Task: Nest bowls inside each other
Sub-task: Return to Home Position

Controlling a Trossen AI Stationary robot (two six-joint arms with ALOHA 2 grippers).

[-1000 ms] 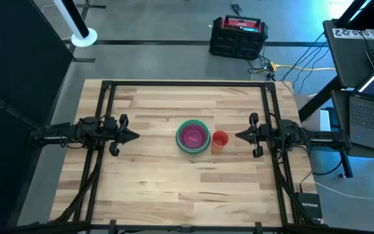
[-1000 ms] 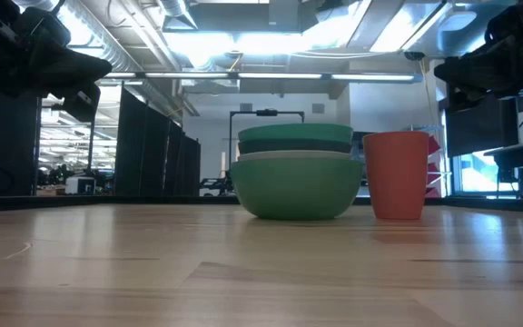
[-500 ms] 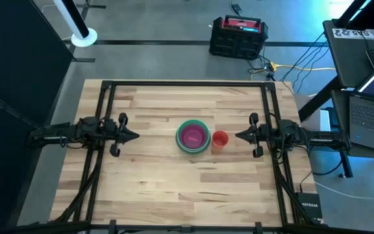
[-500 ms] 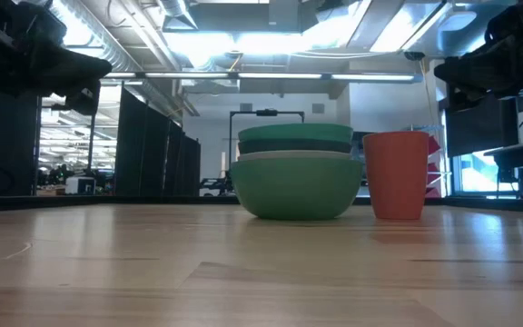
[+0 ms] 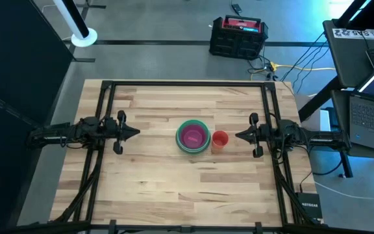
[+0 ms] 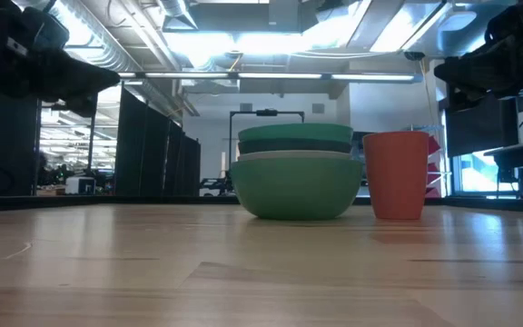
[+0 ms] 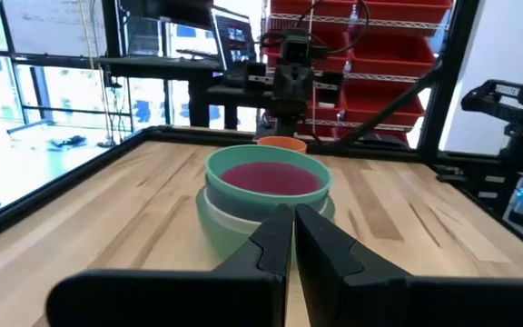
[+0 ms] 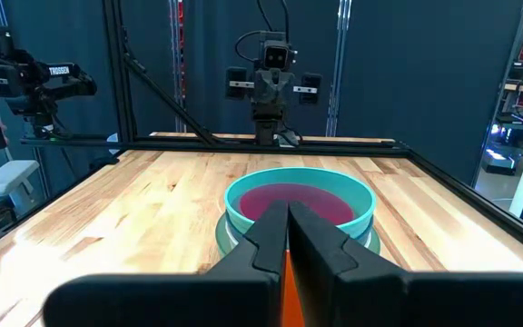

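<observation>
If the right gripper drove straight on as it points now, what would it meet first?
The orange cup, just before the nested bowls, though the right gripper may sit high enough to clear it.

The bowls [image 5: 193, 136] sit nested upright, mid-table [image 5: 161, 175] (magenta-pink one innermost).

The left arm [image 5: 70, 134] and right arm [image 5: 310, 138] are matte black, boxy-jointed, ending in slim tapered black fingers [image 7: 334, 250]
</observation>
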